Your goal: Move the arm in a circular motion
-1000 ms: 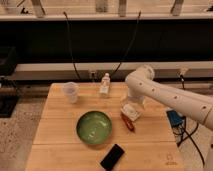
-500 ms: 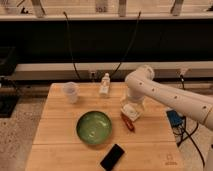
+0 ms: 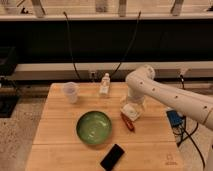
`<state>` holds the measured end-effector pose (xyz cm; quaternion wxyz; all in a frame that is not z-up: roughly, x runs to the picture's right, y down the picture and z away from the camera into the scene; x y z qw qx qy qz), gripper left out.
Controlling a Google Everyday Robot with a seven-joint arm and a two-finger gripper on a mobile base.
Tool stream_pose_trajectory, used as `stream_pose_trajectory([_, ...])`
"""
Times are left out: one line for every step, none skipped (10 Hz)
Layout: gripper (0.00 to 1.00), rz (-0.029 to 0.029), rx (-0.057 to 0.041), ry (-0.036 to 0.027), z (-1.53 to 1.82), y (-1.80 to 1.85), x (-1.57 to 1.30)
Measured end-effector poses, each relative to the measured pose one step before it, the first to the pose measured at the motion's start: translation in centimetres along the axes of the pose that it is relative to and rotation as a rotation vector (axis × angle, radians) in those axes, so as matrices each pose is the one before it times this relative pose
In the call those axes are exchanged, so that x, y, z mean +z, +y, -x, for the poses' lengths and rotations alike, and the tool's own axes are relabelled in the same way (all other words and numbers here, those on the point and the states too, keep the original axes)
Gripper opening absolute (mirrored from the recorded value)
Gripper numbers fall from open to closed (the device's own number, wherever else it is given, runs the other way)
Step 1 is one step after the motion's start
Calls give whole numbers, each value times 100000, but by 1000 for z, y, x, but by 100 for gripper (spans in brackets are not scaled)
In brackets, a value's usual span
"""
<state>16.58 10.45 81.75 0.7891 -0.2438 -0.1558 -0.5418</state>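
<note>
Change: almost nothing; the arm (image 3: 165,95) holds the same pose as half a second ago.
Gripper (image 3: 131,110): low over the wooden table (image 3: 55,145), just beside a reddish bar (image 3: 127,121); it is open.
Risk: dipping while circling could sweep the bar or the green bowl (image 3: 94,128).

The arm (image 3: 170,95) is white, its tubes sprinkled with small dark dots. The gripper (image 3: 131,111), equally white, hangs low over the pale tan, grained wooden table (image 3: 60,145). Just beside the gripper lies a reddish-orange object (image 3: 127,121). Near it sits a glossy green bowl (image 3: 94,127). Farther from the gripper are a black phone (image 3: 112,156), a translucent cup (image 3: 71,92) and a whitish bottle (image 3: 104,85).
</note>
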Motion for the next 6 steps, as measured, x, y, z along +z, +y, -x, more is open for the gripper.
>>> stream_pose_trajectory([80,-24,-118,-269,20,111,-80])
stream_pose_trajectory([80,-222,219,-220,-99,-61,-105])
stream_pose_trajectory([80,-128,-41,-355,17,-1,-48])
stream_pose_trajectory([80,-296,-210,-439,148,50,-29])
stream_pose_trajectory([80,-223,-138,-189,92,37,-85])
stream_pose_trajectory([80,-172,-32,-275,83,33,-60])
